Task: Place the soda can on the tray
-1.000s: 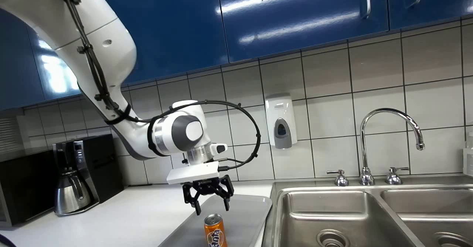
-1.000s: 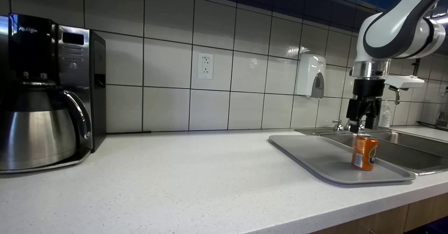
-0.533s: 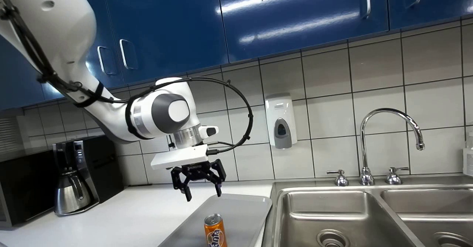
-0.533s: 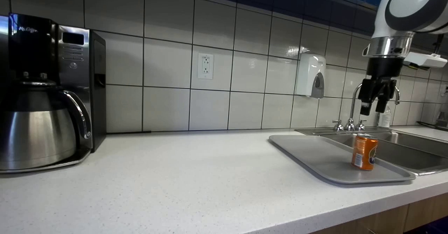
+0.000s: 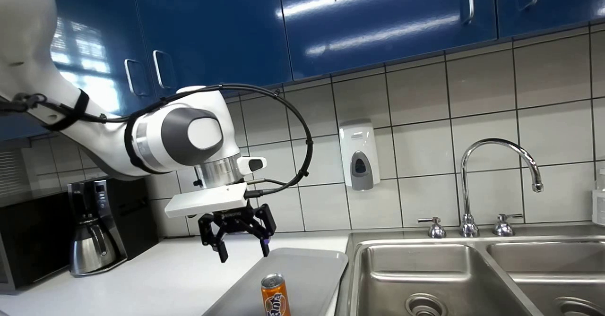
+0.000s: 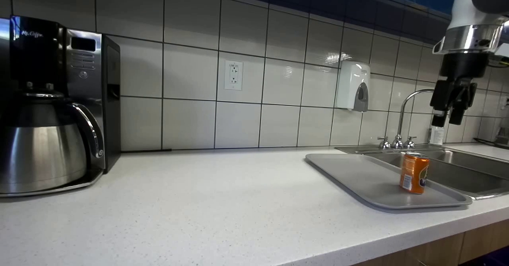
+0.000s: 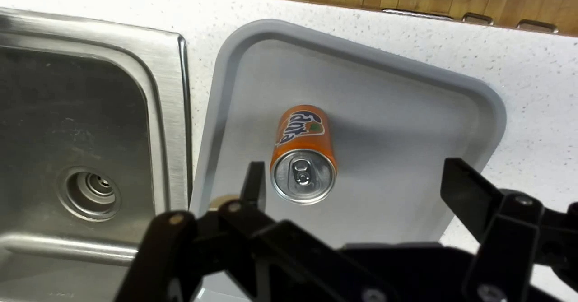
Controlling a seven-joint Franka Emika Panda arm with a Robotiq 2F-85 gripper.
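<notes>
The orange soda can (image 5: 275,299) stands upright on the grey tray (image 5: 312,266). In an exterior view the can (image 6: 414,173) stands toward the tray's (image 6: 350,170) sink-side edge. My gripper (image 5: 244,256) is open and empty, raised well above the can and apart from it; it also shows in the other picture of the scene (image 6: 448,122). In the wrist view the gripper's (image 7: 354,178) fingers are wide apart with the can and tray behind the gap. The can (image 7: 302,135) shows there beside the left finger, lower down on the tray (image 7: 388,94).
Steel sink basins (image 5: 425,278) with a faucet (image 5: 501,141) lie beside the tray. A coffee maker (image 6: 87,99) with a steel pot (image 6: 43,154) stands on the white counter (image 6: 222,202). A soap dispenser (image 5: 359,155) hangs on the tiled wall, under blue cabinets (image 5: 378,18).
My open gripper has risen from just above the can and drawn back away from it, toward the left in an exterior view. The can and tray have not moved.
</notes>
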